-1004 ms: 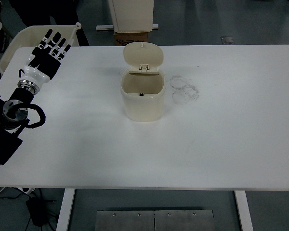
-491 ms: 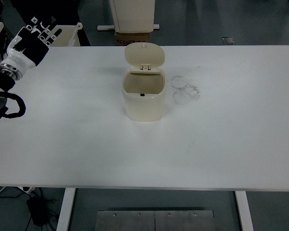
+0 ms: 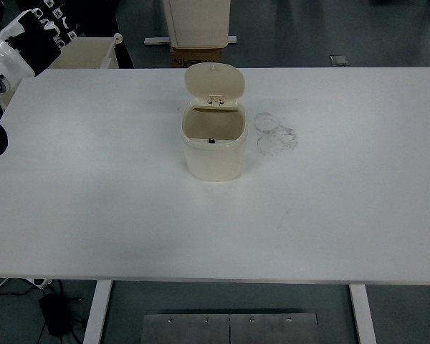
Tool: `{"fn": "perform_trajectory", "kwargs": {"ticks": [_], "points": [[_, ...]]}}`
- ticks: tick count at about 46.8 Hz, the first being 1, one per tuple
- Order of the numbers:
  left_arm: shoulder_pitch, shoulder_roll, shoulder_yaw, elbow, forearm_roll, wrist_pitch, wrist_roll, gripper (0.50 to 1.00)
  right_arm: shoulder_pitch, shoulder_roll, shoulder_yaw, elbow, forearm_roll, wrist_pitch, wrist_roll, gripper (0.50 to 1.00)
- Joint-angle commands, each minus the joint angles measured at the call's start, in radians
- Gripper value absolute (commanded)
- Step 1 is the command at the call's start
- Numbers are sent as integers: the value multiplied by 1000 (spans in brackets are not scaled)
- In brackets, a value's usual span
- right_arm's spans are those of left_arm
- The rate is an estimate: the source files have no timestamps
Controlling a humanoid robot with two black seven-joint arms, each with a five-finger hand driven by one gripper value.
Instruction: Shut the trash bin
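Observation:
A cream trash bin (image 3: 213,147) stands on the white table (image 3: 215,215), a little back of centre. Its flip lid (image 3: 214,81) is raised upright at the rear, and the bin's inside shows through the open top. My left hand (image 3: 36,36) is at the far upper left corner of the head view, raised beyond the table's left end, far from the bin. Its fingers are spread and hold nothing. The right arm does not show.
Faint ring marks (image 3: 275,133) lie on the table just right of the bin. A cream container (image 3: 86,52) sits off the table's back left corner. A cream cabinet over a brown box (image 3: 198,51) stands behind the table.
My left arm has drawn back up and to the left, from over the table's left end to the picture's upper left corner. The bin and its lid have not moved.

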Motion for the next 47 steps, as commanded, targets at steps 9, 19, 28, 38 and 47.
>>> {"fn": "perform_trajectory", "kwargs": {"ticks": [9, 19, 28, 38, 47], "points": [[-108, 4, 160, -2, 18, -8, 20, 1000, 0, 0, 1, 0, 0, 0, -1, 993], [-195, -7, 237, -2, 78, -10, 40, 1000, 0, 0, 1, 0, 0, 0, -1, 993], [-269, -10, 314, -38, 173, -26, 60, 1000, 0, 0, -1, 0, 0, 0, 1, 993], [-287, -18, 335, -72, 327, -42, 107, 1000, 0, 0, 1, 0, 0, 0, 1, 993], [-303, -39, 335, -72, 471, -53, 107, 1000, 0, 0, 1, 0, 0, 0, -1, 993]]}}
